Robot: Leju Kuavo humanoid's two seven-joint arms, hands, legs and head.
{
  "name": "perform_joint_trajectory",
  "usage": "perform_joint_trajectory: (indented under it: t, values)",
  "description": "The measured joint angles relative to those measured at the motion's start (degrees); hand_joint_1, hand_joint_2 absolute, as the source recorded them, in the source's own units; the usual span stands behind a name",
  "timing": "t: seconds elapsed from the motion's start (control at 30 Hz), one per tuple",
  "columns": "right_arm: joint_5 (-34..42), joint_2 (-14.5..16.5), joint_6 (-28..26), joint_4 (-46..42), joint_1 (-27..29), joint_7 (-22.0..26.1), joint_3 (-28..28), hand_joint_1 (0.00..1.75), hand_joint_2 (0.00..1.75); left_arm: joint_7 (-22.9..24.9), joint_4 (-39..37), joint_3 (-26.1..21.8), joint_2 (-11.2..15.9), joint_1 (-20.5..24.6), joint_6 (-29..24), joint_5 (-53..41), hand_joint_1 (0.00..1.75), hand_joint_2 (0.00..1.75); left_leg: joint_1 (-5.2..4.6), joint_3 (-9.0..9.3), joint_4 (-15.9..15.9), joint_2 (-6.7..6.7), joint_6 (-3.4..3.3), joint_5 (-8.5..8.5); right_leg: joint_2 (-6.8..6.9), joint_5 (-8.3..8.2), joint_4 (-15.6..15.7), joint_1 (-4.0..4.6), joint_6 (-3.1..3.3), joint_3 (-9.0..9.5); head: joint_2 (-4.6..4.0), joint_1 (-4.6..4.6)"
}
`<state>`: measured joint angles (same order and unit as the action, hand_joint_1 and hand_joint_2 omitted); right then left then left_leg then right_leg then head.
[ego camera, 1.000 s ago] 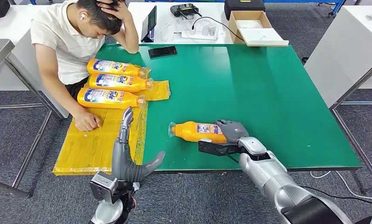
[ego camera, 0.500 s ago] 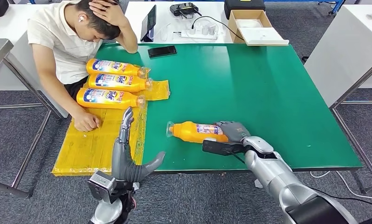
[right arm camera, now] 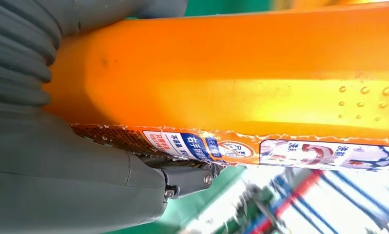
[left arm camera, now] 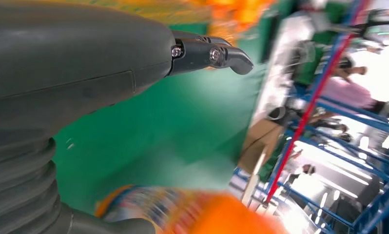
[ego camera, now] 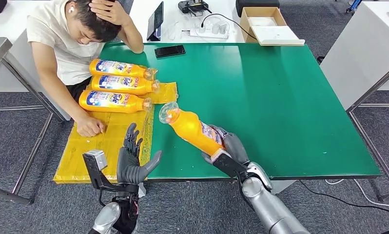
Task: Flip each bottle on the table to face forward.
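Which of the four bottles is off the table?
The bottle held by the right hand, tilted above the green table; the other three lie by the person.

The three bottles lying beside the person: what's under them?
The three bottles lie side by side on a yellow sheet spread over the green table at its corner. The bottles cover the sheet's far part, so its surface there is hidden.

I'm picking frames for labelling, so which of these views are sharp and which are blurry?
Head view: sharp throughout, with the orange plastic bottle in the right hand crisp. Left wrist view: heavily motion-blurred, background smeared, bright glare at the far side. Right wrist view: bottle label readable, background overexposed and soft.
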<state>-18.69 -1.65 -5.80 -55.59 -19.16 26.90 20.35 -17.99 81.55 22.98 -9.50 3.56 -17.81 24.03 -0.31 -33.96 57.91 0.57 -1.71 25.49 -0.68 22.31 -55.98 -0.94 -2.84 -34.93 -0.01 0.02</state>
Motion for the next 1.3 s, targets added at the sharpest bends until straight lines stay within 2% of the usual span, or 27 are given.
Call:
perform_joint_trajectory:
  t: [0.1, 0.23, 0.37, 0.47, 0.77, 1.03, 1.3]
  values:
    - [1.07, 0.44, -0.4, -4.25, 1.61, 0.34, -0.55, 1.75, 1.75, 0.62, -1.42, -0.06, 0.13, 0.36, 1.2, 2.71, 0.0, 1.75, -0.02, -0.08, 0.0, 0.03, -0.01, 0.01, 0.01, 0.0, 0.01, -0.02, 0.0, -0.05, 0.01, 0.0]
    - [4.09, 0.96, -0.63, -8.31, 2.84, 2.17, -1.19, 1.75, 1.75, 0.36, -1.64, -0.06, 0.62, 0.36, 5.72, 6.82, 0.0, 1.75, -0.03, -0.17, 0.0, 0.05, -0.01, 0.01, 0.02, 0.0, 0.01, -0.03, 0.0, -0.12, 0.01, 0.01]
    - [5.61, 1.06, -0.01, -11.99, 3.88, 2.92, -1.26, 1.75, 1.75, -2.77, 1.25, 1.1, 1.6, -0.58, 11.37, 3.9, 0.0, 1.75, -0.02, -0.22, 0.0, 0.06, -0.01, 0.02, 0.03, 0.01, 0.01, -0.02, 0.0, -0.17, 0.01, -0.01]
    - [4.91, 1.05, 1.42, -13.08, 4.27, 3.61, -0.74, 1.75, 1.75, -5.09, 3.42, 2.65, 2.15, -1.19, 13.61, -0.34, 0.0, 1.75, -0.02, -0.23, 0.0, 0.04, 0.0, 0.02, 0.02, 0.01, 0.01, -0.02, 0.0, -0.19, 0.01, 0.0]
    - [1.03, 1.31, 2.36, -13.18, 4.67, 4.29, 2.45, 1.75, 1.75, -9.99, 6.43, 5.19, 2.57, -2.17, 12.68, -9.28, 0.0, 1.75, -0.02, -0.24, 0.0, 0.05, 0.0, 0.02, 0.03, 0.01, 0.01, -0.02, 0.0, -0.19, 0.01, 0.0]
    - [-2.86, 2.74, 2.98, -12.5, 4.73, 3.82, 8.34, 1.75, 1.75, -6.32, 6.29, 6.06, 2.44, -2.16, 12.87, -10.08, 0.0, 1.75, -0.01, -0.25, 0.0, 0.05, 0.0, 0.02, 0.03, 0.01, 0.01, -0.01, 0.0, -0.22, 0.01, 0.0]
    - [-3.06, 2.96, 2.98, -12.5, 4.73, 3.33, 10.4, 1.75, 1.75, -5.85, 5.18, 6.0, 2.42, -2.09, 13.04, -9.54, 0.0, 1.75, -0.02, -0.25, 0.0, 0.05, 0.0, 0.02, 0.03, 0.01, 0.02, -0.03, 0.0, -0.22, 0.0, 0.01]
